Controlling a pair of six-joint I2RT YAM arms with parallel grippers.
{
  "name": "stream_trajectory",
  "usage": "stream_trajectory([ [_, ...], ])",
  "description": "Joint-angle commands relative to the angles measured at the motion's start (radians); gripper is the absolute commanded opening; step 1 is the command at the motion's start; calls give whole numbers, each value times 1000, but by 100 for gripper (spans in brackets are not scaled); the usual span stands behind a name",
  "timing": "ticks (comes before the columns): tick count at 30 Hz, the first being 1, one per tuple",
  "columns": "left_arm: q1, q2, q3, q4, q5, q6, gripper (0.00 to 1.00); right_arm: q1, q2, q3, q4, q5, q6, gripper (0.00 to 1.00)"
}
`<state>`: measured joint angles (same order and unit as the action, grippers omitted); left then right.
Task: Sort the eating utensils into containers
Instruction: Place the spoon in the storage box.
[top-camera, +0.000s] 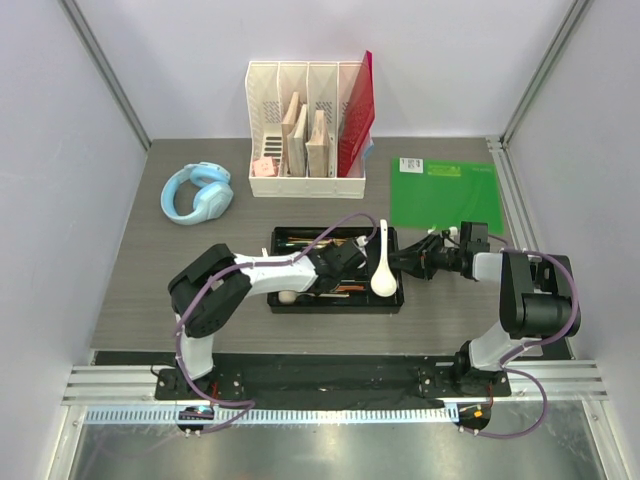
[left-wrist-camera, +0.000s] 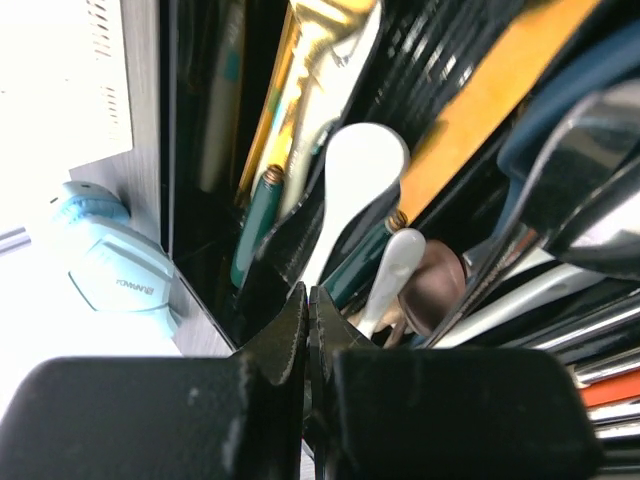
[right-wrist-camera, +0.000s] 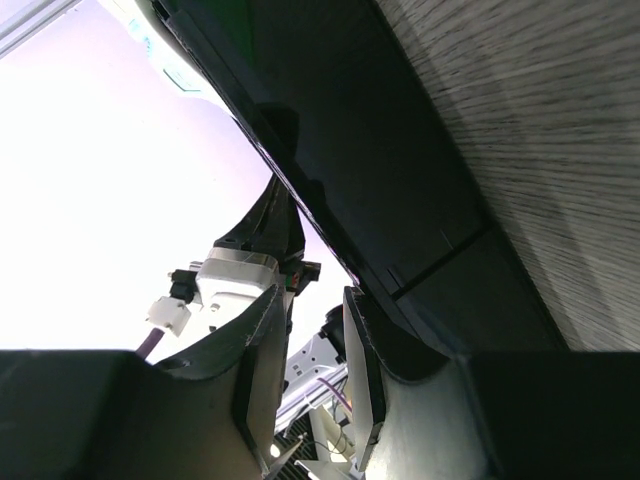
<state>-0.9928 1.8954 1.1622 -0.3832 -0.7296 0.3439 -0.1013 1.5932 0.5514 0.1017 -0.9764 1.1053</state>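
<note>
The black tray (top-camera: 340, 308) sits mid-table (top-camera: 450, 315), its long sides parallel to the near edge, and is packed with cutlery. 1 large white soup spoon (top-camera: 383, 270) lies across its right end, and a smaller white spoon (left-wrist-camera: 352, 165) lies among the handles. The left gripper (top-camera: 343, 262) hangs over the tray's middle, jaws pressed together on nothing. The right gripper (top-camera: 402, 263) is at the tray's right end wall, its 2 fingers (right-wrist-camera: 365, 360) partly apart with a clear gap between them.

A shallow black tray (top-camera: 336, 308) with long narrow compartments is filled with mixed cutlery. A large white soup spoon (top-camera: 383, 270) lies across its right end, bowl toward the near side. Inside lie a slim white spoon (left-wrist-camera: 400, 262), green-handled pieces (left-wrist-camera: 258, 222), a gold utensil (left-wrist-camera: 318, 45) and a wooden handle (left-wrist-camera: 490, 95).
</note>
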Motion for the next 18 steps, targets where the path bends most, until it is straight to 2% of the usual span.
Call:
stream_trajectory([
  [1, -3, -7, -22, 35, -28, -16, 0, -5, 54, -45, -106, 193, -42, 37],
  [11, -14, -67, -62, 27, -16, -63, 0, -3, 27, -73, -106, 217, -25, 37],
  [15, -14, -61, -32, 47, -94, -83, 0, -3, 22, -70, -108, 219, -19, 37],
  [16, -10, -61, -19, 50, -140, -118, 0, -5, 22, -68, -108, 220, -16, 37],
  [18, 9, -68, 28, 21, -142, -172, 1, -5, 19, -61, -108, 223, -15, 37],
])
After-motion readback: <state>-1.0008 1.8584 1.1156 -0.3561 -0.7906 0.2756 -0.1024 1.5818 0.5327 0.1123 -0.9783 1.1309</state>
